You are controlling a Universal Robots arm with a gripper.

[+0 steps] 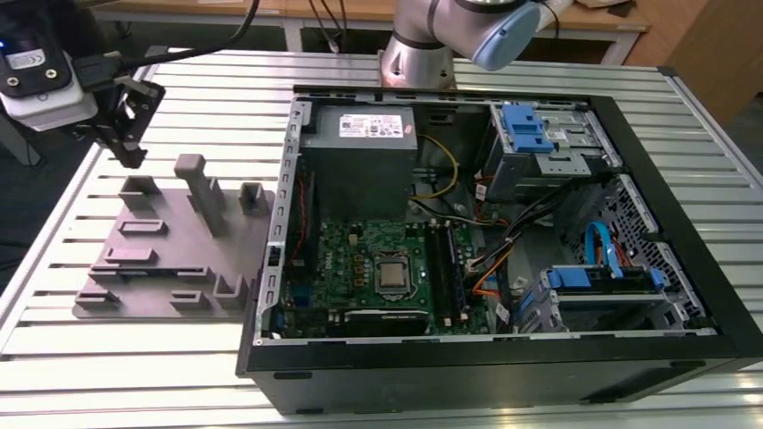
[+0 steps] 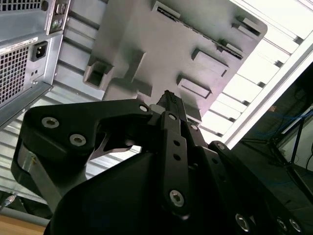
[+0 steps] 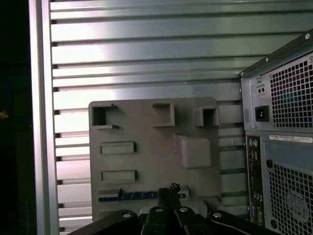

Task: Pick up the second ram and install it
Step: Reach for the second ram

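The second ram point(image 3: 129, 197) sits in a slot along one edge of the plate point(image 3: 146, 129), a thin blue strip. The claw point(image 3: 172, 188) hangs over the plate, clear of it. Its fingers are pinched together, narrow, with nothing between them.

By my call this is the pick-up step: approach only, no grasp made. A grab here calls for the fingers parted and squared across the thin board, then a careful descent. It's slim, and a skewed pinch could tip it in the slot.

Out from the plate now. The first wrist view gives the blue strip and the rear of the case point(image 3: 283, 98) beside the plate. The second wrist view gives the pinched fingertips point(image 2: 167, 98) against the plate's grey blocks. The exterior view opens it all up: the claw point(image 1: 128, 157) is above the plate's far corner on the exterior view's left. The open case is just beside the plate on the exterior view's right, with the motherboard point(image 1: 357, 255) inside, all on the slatted table point(image 1: 107, 375).
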